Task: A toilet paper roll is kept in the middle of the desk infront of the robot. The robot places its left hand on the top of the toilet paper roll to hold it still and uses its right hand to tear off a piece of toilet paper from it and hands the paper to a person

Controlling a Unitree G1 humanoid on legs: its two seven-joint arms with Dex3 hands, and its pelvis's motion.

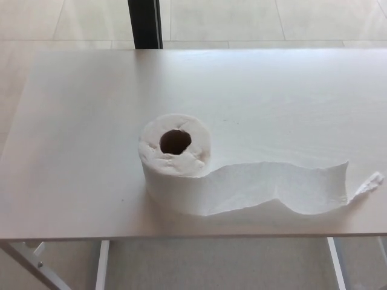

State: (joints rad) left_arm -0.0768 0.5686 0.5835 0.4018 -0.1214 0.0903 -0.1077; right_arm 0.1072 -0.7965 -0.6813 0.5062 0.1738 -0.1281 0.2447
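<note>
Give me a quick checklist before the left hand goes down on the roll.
1. Roll upright on the desk, core hole up: ok.
2. Top of roll free for the left hand: ok.
3. Loose tail unrolled toward the robot's right, lying on the desk: ok.
4. Twisted tail tip near the desk's right edge, whether it overhangs: cannot tell.
5. Left and right hands ready: cannot tell, neither in view.
6. Person ready to receive paper: cannot tell, none in view.
</note>
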